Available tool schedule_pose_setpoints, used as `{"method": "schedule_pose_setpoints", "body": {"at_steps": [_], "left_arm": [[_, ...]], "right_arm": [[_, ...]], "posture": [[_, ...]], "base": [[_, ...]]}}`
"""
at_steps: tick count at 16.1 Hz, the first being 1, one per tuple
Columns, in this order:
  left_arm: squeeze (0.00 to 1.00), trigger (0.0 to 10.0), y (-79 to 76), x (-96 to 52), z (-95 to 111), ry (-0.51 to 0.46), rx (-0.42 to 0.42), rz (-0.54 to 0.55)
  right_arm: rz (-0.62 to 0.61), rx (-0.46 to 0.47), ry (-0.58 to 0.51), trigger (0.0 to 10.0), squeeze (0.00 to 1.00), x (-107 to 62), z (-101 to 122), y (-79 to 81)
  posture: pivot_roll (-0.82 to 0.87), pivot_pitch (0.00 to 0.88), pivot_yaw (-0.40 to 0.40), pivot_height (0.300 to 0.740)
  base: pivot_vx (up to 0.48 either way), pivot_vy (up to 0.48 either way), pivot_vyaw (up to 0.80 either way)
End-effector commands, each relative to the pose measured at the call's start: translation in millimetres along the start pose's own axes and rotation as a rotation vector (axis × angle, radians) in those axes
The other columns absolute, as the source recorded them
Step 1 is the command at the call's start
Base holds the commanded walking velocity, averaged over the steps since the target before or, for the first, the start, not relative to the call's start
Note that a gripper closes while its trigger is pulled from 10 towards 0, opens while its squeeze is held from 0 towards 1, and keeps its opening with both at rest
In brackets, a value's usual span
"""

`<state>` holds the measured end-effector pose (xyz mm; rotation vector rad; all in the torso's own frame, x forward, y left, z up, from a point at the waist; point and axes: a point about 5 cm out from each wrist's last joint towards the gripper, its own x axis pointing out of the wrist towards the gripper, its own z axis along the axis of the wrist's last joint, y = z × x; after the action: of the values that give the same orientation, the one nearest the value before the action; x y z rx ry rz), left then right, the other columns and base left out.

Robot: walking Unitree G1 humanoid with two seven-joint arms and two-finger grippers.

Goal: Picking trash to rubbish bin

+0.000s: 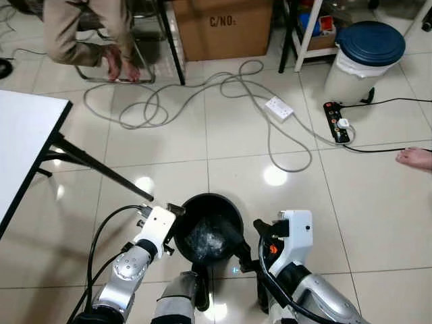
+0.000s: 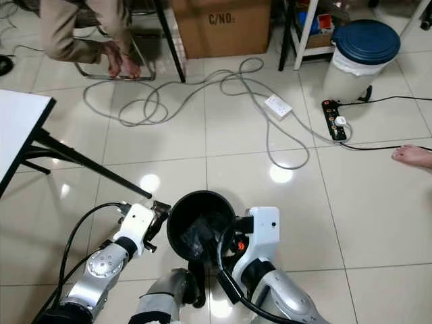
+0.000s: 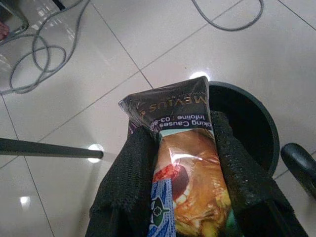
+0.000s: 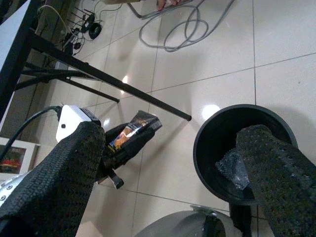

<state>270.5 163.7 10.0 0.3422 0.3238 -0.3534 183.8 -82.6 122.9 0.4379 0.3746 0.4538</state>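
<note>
Here, the left gripper [image 3: 183, 163] is clamped on a glossy brown cigarette packet with printed lettering [image 3: 182, 148], its two black mesh-covered fingers [image 3: 131, 182] pressing the packet from either side. The packet sits just beside the rim of a round black plastic rubbish bin [image 1: 233, 214] — close to the edge, but not over the opening. Inside the bin lies a crumpled piece of clear plastic film [image 4: 232, 168].

The right gripper [image 4: 173, 168] hangs over the other side of the bin with its fingers spread wide and nothing between them; one finger [image 4: 276, 173] is above the bin's mouth.

The bin stands on glossy beige floor tiles [image 1: 169, 145], between the two silver arms. A white table with black legs [image 1: 23, 135] is off to the robot's left. Farther ahead, grey cables [image 1: 223, 84] loop across the floor to a white socket block [image 1: 279, 108], beside a black power strip [image 1: 337, 121] and a white pedal bin with a dark blue lid [image 1: 368, 54]. A brown cardboard box [image 1: 223, 27] stands behind, and a person in tan trousers sits with bare feet on a metal chair frame — another person's bare foot [image 1: 415, 158] shows at the right edge.
</note>
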Motion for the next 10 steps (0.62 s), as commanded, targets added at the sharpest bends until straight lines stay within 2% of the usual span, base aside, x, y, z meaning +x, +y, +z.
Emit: {"method": "schedule_pose_setpoints", "body": {"at_steps": [1,6,10], "left_arm": [[0.0,10.0,-2.9,-5.0,-13,0.05,0.007,-0.015],[0.0,10.0,-3.5,-0.1,-10,0.047,0.012,-0.028],[0.0,10.0,-21.0,7.4,-7,0.049,0.029,-0.104]], "right_arm": [[0.005,0.018,0.027,10.0,0.0,-0.3,-5,2.6],[-0.008,0.014,-0.019,10.0,0.0,5.6,6,3.9],[-0.015,0.041,-0.015,10.0,0.0,2.0,0,15.1]], "posture": [[-0.11,0.377,0.117,0.74],[-0.12,0.395,0.129,0.74],[-0.14,0.445,0.16,0.74]], "base": [[0.0,0.0,0.0],[0.0,0.0,0.0],[0.0,0.0,0.0]]}}
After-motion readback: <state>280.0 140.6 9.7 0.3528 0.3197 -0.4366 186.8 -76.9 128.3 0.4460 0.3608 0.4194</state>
